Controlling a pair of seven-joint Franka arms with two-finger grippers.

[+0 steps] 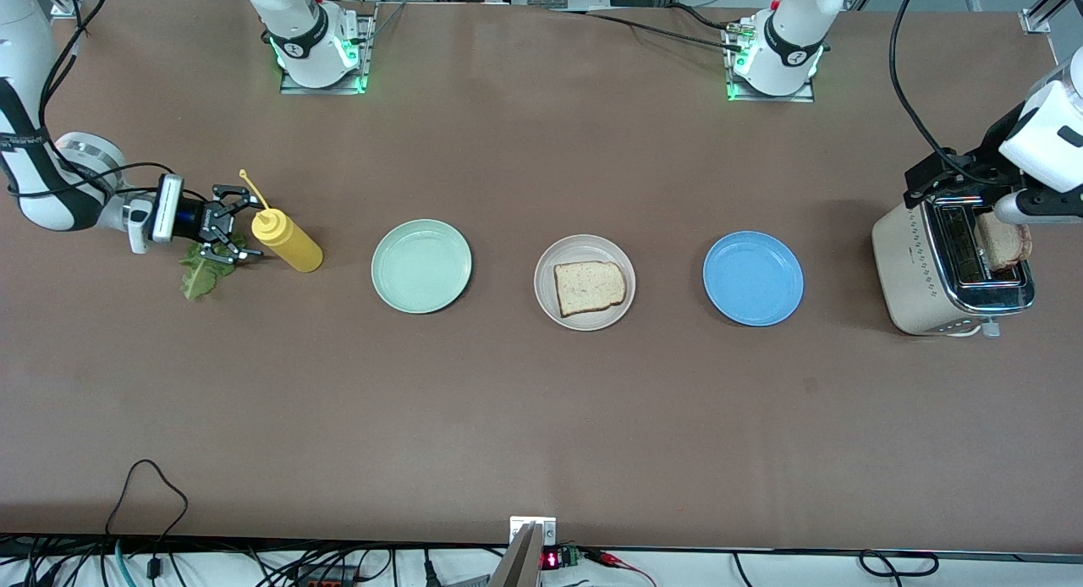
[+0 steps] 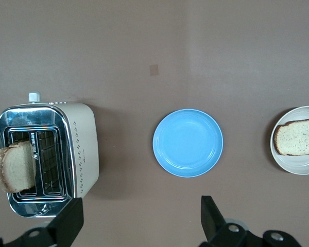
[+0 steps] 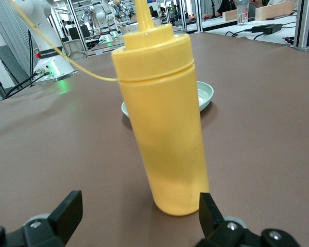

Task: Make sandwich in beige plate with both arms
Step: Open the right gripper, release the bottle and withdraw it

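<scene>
I have the right gripper (image 1: 227,226) low over the lettuce leaf (image 1: 200,274) at the right arm's end of the worktop (image 1: 541,418), jaws spread and holding nothing; the yellow squeeze bottle (image 1: 288,242) stands just beside it, square in front of the jaws in the right wrist view; my worry is that a reach for the leaf knocks the bottle over, since it is tall and narrow. The leaf itself lies flat and limp; I judge the fingertips could skid over it or tear it.

My left gripper (image 2: 139,218) hangs above the toaster (image 1: 952,266), jaws spread and empty; a slice of toast (image 1: 1003,242) stands up out of one slot, leaning; a pinch off-centre could crumble it or push it back down, and the toaster may shift if the slice sticks.

Containers: the beige plate (image 1: 584,282) in the middle already carries one slice of bread (image 1: 590,288), lying flat; the mint-green plate (image 1: 421,266) and the blue plate (image 1: 753,278) either side hold nothing; the toaster's other slot looks empty. So I reckon the sandwich is barely begun, with lettuce and top slice to come.
</scene>
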